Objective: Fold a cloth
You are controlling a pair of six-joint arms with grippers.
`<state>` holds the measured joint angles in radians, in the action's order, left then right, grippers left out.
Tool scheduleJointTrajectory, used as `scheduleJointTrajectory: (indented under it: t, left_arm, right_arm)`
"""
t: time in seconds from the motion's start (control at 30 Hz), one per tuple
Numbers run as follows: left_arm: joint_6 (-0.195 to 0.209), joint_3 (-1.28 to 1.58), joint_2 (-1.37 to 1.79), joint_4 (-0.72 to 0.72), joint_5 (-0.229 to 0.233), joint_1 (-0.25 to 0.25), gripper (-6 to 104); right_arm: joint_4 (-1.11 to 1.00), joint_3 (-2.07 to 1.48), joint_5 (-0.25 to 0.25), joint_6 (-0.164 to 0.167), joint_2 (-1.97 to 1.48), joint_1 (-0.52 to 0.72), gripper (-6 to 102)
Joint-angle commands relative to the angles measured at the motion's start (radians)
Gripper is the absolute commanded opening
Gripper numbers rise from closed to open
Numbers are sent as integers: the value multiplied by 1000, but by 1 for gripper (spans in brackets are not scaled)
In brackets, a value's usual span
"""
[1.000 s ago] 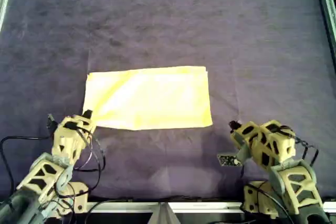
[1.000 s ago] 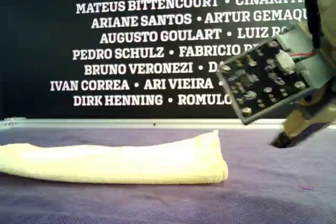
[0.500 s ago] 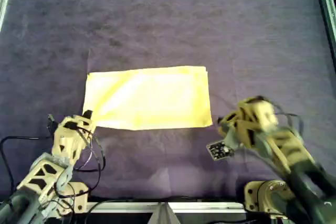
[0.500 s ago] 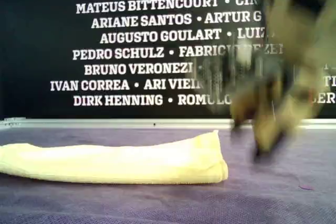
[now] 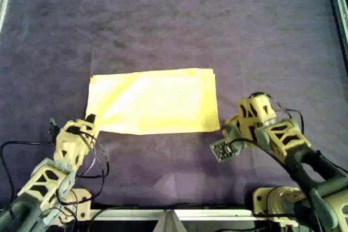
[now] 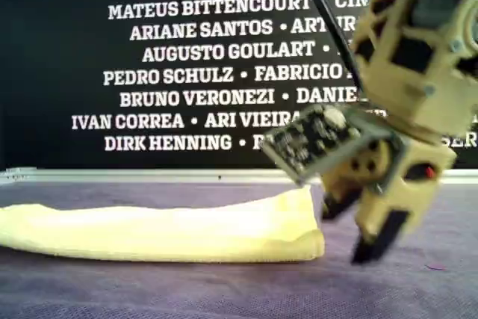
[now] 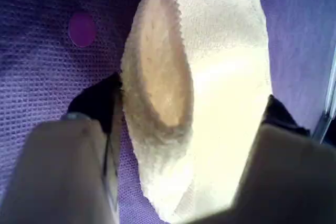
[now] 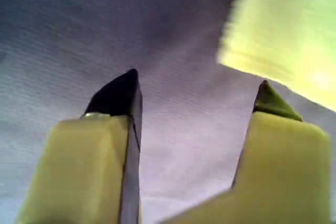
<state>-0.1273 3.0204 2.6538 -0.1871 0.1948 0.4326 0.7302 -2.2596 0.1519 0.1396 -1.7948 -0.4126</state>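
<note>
Overhead view shows the pale yellow cloth (image 5: 154, 101) lying folded into a rectangle near the middle of the dark purple mat (image 5: 179, 25), with its long edges running left to right. In the exterior view the cloth (image 6: 160, 233) is a low, soft roll with its folded end toward that view's right.

The left gripper (image 5: 88, 120) is at the near left corner of the cloth in the overhead view. In the left wrist view this corner of the cloth (image 7: 199, 93) sits between the two fingers (image 7: 97, 103), which are apart around it; I cannot tell if they press it.

The right gripper (image 5: 228, 129) hangs just beside the near right corner in the overhead view. Its jaws are spread apart over bare mat (image 8: 79, 30), holding nothing.
</note>
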Motion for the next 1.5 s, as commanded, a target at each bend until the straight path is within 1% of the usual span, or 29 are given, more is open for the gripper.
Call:
scheduleJointTrajectory:
  t: [0.0,0.1,0.27,0.3,0.4,0.47,0.6,0.73,0.8,0.87,1.0,1.1,1.17,1.2,1.37,1.47]
  left_arm:
    - [-2,-17,9,-2,0,25,92]
    - [-3,-17,9,-2,0,25,92]
    - [-3,-17,9,-2,0,25,92]
    - [-3,-17,9,-2,0,25,92]
    - [-3,-17,9,-2,0,25,92]
    - [-3,-17,6,-2,0,25,92]
    - [-3,-17,0,-2,0,23,92]
    - [-3,-17,9,-2,8,23,93]
    - [-3,-17,9,-2,12,23,93]
    - [-3,-17,9,-2,12,23,93]
    - [-3,-17,11,-2,14,23,93]
    - [-3,-21,11,-2,15,12,94]
    - [9,-31,12,0,17,9,94]
    - [9,-34,12,0,17,9,94]
    - [-2,-25,14,0,18,9,94]
    - [3,-17,14,0,18,8,94]
  right_arm:
    - [5,84,3,2,-5,-8,86]
    - [5,94,3,2,2,-26,86]
    - [3,124,3,0,92,-97,87]
    - [3,140,3,-5,118,-109,87]
    - [3,216,3,-43,199,-117,87]
    - [3,273,3,-57,255,-118,87]
    - [3,364,3,-57,339,-118,86]
    - [5,379,2,-57,370,-118,84]
    - [5,362,2,-57,370,-114,79]
    - [5,354,2,-57,357,-104,69]
    - [5,371,2,-57,353,-100,37]
    - [-5,382,2,-58,351,-98,12]
    - [-52,371,2,-58,350,-87,0]
    - [-81,356,3,-58,350,-67,-2]
    - [-110,336,3,-58,350,83,3]
    - [-110,298,5,-44,330,169,3]
